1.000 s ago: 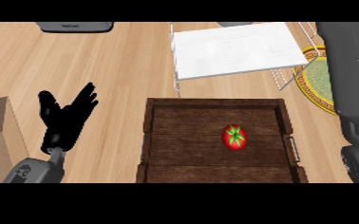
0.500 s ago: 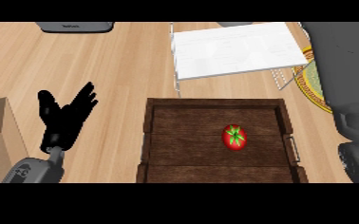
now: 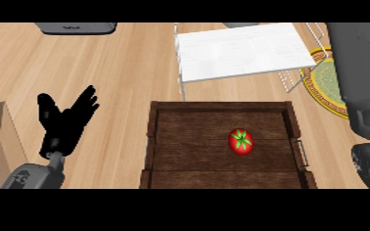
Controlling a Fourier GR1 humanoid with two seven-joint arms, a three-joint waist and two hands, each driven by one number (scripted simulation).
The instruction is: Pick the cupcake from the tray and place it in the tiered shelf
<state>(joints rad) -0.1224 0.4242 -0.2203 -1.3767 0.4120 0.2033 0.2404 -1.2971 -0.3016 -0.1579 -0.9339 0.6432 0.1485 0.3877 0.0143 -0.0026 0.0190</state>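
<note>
The cupcake (image 3: 241,141) looks red and round with a green star-shaped top. It sits right of centre in the dark wooden tray (image 3: 188,147). Behind the tray stands the white wire tiered shelf (image 3: 239,51), its top a flat white panel. My left hand (image 3: 63,122) rests open on the counter left of the tray, fingers spread and pointing up. It is apart from the tray and holds nothing. Only my right grey forearm (image 3: 350,73) shows, along the right edge beside the shelf. The right hand itself is out of the picture.
A yellow-rimmed plate (image 3: 324,78) with a green centre lies right of the shelf, partly under the right forearm. A dark grey appliance (image 3: 76,27) sits at the back left. A light wooden block edge (image 3: 7,142) shows at far left.
The right forearm has shifted back out toward the right edge and covers less of the plate. The left hand and the cupcake have stayed where they were.
</note>
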